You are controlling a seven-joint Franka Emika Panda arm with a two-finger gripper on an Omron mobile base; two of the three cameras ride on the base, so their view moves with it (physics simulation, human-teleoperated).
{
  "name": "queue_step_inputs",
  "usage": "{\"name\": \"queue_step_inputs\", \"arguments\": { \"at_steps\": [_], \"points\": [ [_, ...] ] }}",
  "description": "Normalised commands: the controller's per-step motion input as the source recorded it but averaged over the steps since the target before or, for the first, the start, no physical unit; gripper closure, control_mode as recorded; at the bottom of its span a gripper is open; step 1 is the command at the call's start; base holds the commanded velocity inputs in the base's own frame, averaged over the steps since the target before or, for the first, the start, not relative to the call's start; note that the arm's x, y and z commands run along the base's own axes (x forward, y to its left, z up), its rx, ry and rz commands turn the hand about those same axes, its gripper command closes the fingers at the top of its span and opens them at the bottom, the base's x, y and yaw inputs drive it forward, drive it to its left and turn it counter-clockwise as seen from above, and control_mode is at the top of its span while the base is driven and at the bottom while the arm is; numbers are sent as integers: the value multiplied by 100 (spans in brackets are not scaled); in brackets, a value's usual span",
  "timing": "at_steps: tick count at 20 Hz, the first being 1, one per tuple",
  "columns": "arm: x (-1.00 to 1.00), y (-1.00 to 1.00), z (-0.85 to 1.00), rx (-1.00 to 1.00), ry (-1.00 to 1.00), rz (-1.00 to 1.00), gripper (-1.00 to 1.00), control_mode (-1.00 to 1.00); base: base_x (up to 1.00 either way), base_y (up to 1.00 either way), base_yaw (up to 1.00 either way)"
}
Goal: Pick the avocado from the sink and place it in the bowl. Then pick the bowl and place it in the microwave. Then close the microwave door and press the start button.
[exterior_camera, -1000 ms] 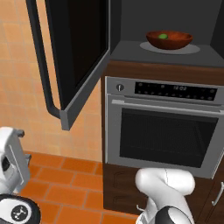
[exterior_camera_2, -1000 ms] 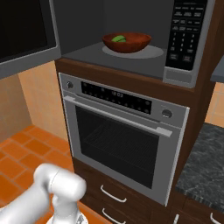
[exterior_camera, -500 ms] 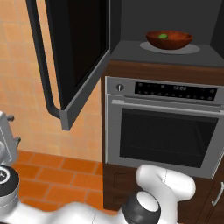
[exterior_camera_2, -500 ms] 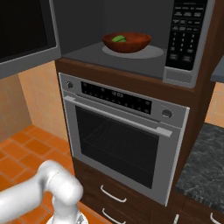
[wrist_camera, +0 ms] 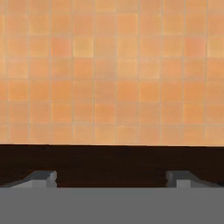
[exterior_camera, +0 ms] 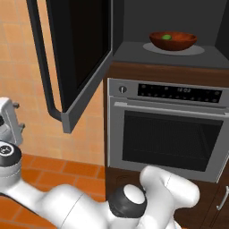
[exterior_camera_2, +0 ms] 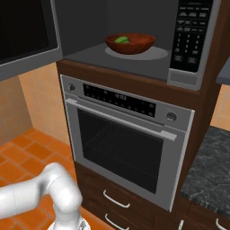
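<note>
The reddish-brown bowl (exterior_camera: 172, 40) (exterior_camera_2: 130, 43) stands on the floor of the open microwave (exterior_camera: 170, 56) (exterior_camera_2: 90, 54), with the green avocado (exterior_camera: 166, 37) (exterior_camera_2: 121, 40) lying in it. The black glass microwave door (exterior_camera: 80, 49) (exterior_camera_2: 27, 31) hangs swung out to the left, its bar handle (exterior_camera: 44, 67) facing outward. My arm (exterior_camera: 80, 205) (exterior_camera_2: 31, 197) reaches low and to the left, far from the bowl. In the hand view my gripper (wrist_camera: 111, 178) is open, with nothing between the fingertips (wrist_camera: 43, 177), and faces an orange tiled wall (wrist_camera: 112, 70). The sink is out of view.
A steel oven (exterior_camera: 165, 134) (exterior_camera_2: 126, 143) with a control strip sits right under the microwave. The microwave's keypad panel (exterior_camera_2: 191, 36) is right of the cavity. A dark stone counter (exterior_camera_2: 209, 170) lies at the right, with drawers (exterior_camera_2: 117, 202) below the oven and an orange tile floor (exterior_camera: 53, 174).
The arm has swung further left and stretched across the bottom of the left base view, and its hand has risen at the left edge. Bowl, avocado and door have not moved.
</note>
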Motion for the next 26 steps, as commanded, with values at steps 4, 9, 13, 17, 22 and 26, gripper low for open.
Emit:
{"name": "queue_step_inputs", "arguments": {
  "at_steps": [4,9,13,17,22,26],
  "points": [
    [0,-79,10,4,-3,-3,-100,-100,0,0,0],
    [0,-83,31,7,-8,-4,-100,-100,0,0,0],
    [-17,-95,17,21,-15,-1,-100,-100,0,0,0],
    [-49,-100,17,26,-25,1,-100,-100,0,0,0],
    [-67,-100,15,29,-28,6,-100,-100,0,0,0],
    [-77,-100,25,28,-32,6,-100,-100,0,0,0]
  ]
}}
